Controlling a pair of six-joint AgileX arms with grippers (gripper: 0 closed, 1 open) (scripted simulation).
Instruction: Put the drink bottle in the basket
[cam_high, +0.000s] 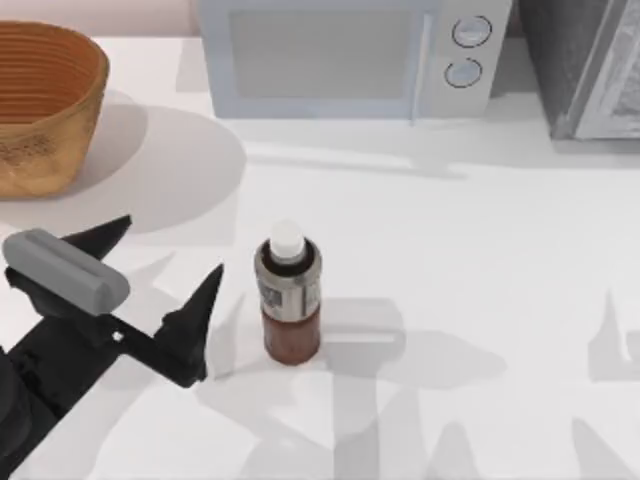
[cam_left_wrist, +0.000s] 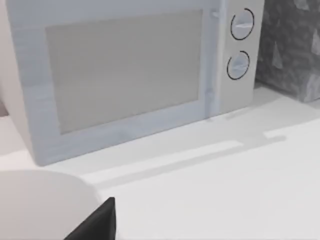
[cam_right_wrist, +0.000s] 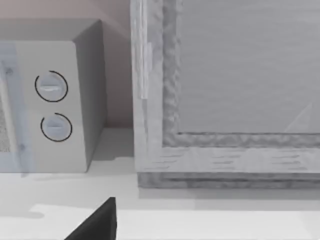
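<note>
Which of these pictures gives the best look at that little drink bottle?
The top view: the drink bottle stands upright there, whole, white cap to reddish-brown liquid. Both wrist views face the microwave instead, away from the bottle.

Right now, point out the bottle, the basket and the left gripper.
bottle (cam_high: 291, 300), top view, label band on its body.
basket (cam_high: 60, 110), top view, outer wall below the rim.
left gripper (cam_high: 165, 265), top view, midway between its spread fingertips.
</note>
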